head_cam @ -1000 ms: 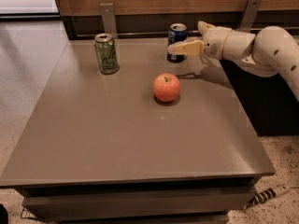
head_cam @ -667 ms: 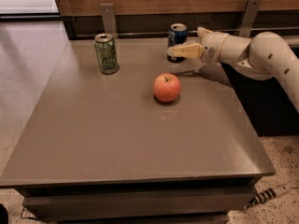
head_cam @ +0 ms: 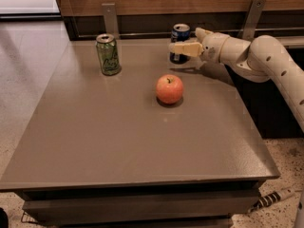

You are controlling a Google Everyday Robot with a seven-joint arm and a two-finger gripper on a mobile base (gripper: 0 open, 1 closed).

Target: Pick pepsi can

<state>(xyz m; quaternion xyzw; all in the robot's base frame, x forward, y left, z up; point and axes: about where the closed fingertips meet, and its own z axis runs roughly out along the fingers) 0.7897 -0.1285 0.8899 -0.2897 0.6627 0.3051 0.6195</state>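
Camera view: smooth cream gripper (head_cam: 185,41) at the cylindrical, silver-topped pepsi can (head_cam: 179,33); grasp cannot be told.

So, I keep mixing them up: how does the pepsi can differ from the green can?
The pepsi can is dark blue; the green can is light green with scribbled lettering. The hand is at the pepsi can, reaching in from the right; the green can stands alone, further left. Both are upright with silver tops.
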